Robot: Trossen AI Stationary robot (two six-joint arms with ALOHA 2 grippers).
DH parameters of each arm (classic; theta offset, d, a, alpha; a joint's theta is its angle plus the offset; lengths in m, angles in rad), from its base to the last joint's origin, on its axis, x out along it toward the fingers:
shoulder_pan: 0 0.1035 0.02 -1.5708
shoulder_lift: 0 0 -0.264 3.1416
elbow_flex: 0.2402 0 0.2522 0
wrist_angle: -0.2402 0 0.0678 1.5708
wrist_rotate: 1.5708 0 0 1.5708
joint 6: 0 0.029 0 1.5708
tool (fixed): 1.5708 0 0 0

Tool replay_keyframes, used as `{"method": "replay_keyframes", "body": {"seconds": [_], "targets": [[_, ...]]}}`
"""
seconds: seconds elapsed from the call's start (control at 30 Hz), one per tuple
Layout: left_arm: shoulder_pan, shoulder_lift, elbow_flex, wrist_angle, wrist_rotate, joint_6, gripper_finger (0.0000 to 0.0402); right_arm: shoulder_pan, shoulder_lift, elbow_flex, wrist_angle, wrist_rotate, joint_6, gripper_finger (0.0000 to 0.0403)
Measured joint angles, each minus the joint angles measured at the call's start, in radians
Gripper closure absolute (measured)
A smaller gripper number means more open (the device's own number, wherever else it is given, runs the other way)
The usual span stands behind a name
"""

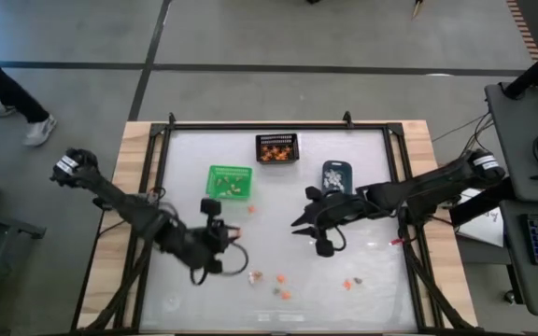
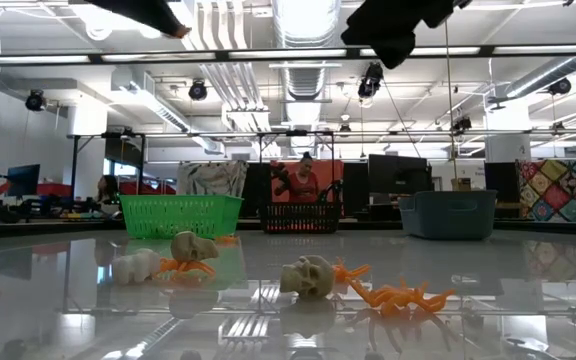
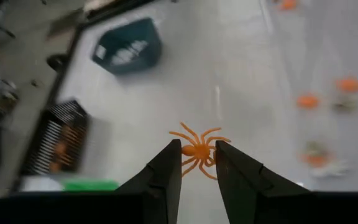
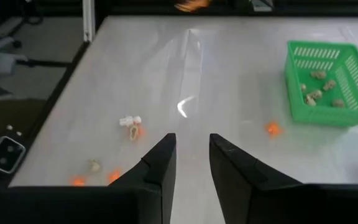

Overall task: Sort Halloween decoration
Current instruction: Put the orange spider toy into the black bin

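Between the left tool (image 3: 197,163) fingers sits an orange spider (image 3: 199,150); I'm clenched on it, mid-carry, at about 9 o'clock on the tabletop (image 1: 372,271). Next I'd judge: drop it in the black mesh bin (image 1: 277,148) at 12, which holds orange bits. Right tool (image 4: 191,155) hangs empty, fingers slightly apart. Loose trinkets (image 1: 278,285) remain at 6. Green basket (image 1: 229,181) sits along the route.

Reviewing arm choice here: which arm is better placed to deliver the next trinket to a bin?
Left. The left gripper holds an orange spider between its fingers; the right gripper is empty above bare table.
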Motion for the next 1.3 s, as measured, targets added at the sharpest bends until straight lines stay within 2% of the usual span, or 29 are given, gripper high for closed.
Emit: {"method": "replay_keyframes", "body": {"seconds": [0.23, 0.4, 0.5, 0.7, 0.8, 0.9, 1.13, 1.3], "targets": [[0.251, -0.058, 0.000, 0.072, 0.169, 0.320, 0.0325, 0.000, -0.043, -0.028, 0.044, 0.000, -0.009, 0.0321], [0.458, -0.057, -0.032, 0.172, 0.398, 0.499, 0.0325, 0.000, -0.047, -0.018, 0.049, 0.000, -0.044, 0.0325], [0.587, -0.039, -0.057, 0.247, 0.526, 0.586, 0.0325, 0.000, -0.047, -0.018, 0.050, 0.000, -0.053, 0.0324], [0.856, 0.043, -0.095, 0.488, 0.681, 0.677, 0.0325, 0.000, -0.047, -0.018, 0.053, 0.000, -0.049, 0.0317], [0.966, 0.125, -0.094, 0.617, 0.708, 0.648, 0.0325, 0.000, -0.047, -0.018, 0.053, 0.000, -0.032, 0.0317], [1.032, 0.223, -0.068, 0.696, 0.710, 0.576, 0.0325, -0.001, -0.047, -0.018, 0.053, 0.001, -0.012, 0.0321], [1.098, 0.403, 0.051, 0.624, 0.720, 0.510, 0.0325, -0.001, -0.046, -0.018, 0.053, 0.003, -0.008, 0.0329], [1.110, 0.451, 0.085, 0.609, 0.719, 0.508, 0.0325, -0.001, -0.046, -0.018, 0.052, 0.006, 0.025, 0.0330]]}}
